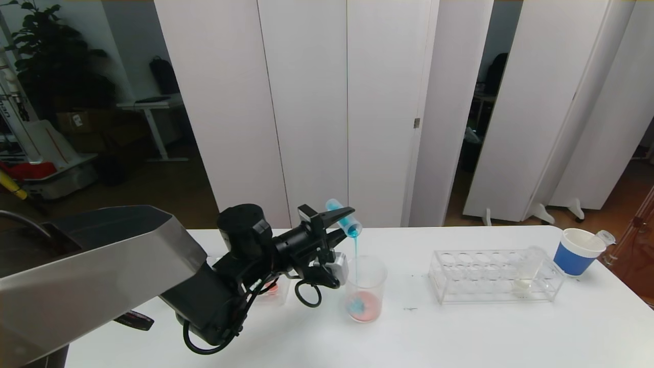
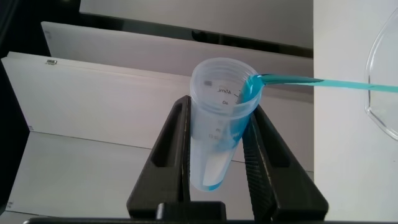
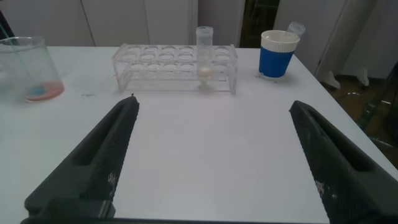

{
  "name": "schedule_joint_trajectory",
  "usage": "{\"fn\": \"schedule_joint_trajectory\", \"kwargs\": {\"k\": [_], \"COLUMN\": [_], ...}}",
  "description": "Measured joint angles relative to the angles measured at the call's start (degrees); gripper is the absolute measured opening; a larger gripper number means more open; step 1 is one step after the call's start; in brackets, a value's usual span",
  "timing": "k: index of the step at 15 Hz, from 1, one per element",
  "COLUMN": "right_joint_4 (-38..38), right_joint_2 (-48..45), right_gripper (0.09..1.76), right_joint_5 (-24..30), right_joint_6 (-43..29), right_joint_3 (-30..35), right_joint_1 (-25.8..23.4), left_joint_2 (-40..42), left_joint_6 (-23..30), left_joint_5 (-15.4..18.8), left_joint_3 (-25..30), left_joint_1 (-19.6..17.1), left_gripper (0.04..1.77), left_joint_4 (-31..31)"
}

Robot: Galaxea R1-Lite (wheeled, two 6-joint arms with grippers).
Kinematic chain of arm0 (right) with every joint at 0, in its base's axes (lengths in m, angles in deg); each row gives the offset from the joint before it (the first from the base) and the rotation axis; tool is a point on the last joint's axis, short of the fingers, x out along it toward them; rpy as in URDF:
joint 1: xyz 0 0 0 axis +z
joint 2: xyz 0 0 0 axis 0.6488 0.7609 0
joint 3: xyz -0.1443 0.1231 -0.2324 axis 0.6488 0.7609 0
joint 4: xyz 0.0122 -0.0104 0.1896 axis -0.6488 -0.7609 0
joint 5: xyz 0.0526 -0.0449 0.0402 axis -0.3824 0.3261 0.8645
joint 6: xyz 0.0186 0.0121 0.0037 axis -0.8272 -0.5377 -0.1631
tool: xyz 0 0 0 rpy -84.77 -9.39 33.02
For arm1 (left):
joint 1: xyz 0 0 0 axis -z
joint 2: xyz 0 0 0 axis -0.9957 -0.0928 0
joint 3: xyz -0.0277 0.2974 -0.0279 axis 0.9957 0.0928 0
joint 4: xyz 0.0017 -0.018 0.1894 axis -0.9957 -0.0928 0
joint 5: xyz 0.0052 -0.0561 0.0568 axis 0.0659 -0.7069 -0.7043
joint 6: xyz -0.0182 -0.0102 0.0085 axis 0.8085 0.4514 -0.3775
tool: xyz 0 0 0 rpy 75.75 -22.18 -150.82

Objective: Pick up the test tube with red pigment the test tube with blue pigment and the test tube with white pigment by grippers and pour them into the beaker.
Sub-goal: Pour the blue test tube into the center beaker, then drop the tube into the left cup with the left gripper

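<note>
Head view shows the left end effector raised over the white worktop, its two black fingers pinching the test tube with blue pigment. The tube is tipped mouth-down toward the robot's right, and a thin blue stream falls from its lip into the beaker standing on the worktop just below. The beaker already holds a shallow pinkish-red layer with a blue patch where the stream lands.

From the left wrist view, the same tube sits clamped between the fingers, one on each side of its wall, with blue liquid running along the inside and leaving the rim as a narrow line toward the beaker's edge.

Farther to the robot's right on the worktop stands a clear rack. The test tube with white pigment sits in it near its right end, upright in the right wrist view, with pale liquid at the bottom. Just beyond the rack is a blue paper cup with a white rim and a clear tube leaning inside it.

The right end effector hovers low over the worktop, fingers spread wide and holding nothing, facing the rack and the cup. It lies outside the head view.

Behind the left arm, a small clear container with reddish contents stands on the worktop, partly hidden.
</note>
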Motion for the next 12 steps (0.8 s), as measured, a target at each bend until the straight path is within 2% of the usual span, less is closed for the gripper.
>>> {"fn": "schedule_joint_trajectory", "kwargs": {"k": [12], "right_joint_4": [0.0], "right_joint_2": [0.0], "right_gripper": [1.74], "right_joint_5": [0.0], "right_joint_6": [0.0], "right_joint_3": [0.0], "right_joint_1": [0.0], "left_joint_2": [-0.9], "left_joint_6": [-1.0], "left_joint_5": [0.1], "left_joint_3": [-0.5], "left_joint_1": [0.0], "left_gripper": [0.58], "left_joint_4": [2.0]}}
